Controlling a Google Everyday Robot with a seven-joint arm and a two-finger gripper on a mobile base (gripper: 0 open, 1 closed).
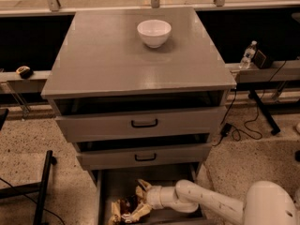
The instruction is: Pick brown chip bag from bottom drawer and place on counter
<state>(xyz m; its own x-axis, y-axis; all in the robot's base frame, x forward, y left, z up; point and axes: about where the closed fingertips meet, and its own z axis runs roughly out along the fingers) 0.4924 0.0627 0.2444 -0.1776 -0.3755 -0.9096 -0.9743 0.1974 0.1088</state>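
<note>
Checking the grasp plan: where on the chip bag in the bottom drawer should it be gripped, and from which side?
Probably its crinkled middle, where the foil bunches enough to pinch. Come from above and the picture's right: the bag lies low on the drawer floor, and the upper drawers overhang the back. The claw sits at the bag's right edge.
</note>
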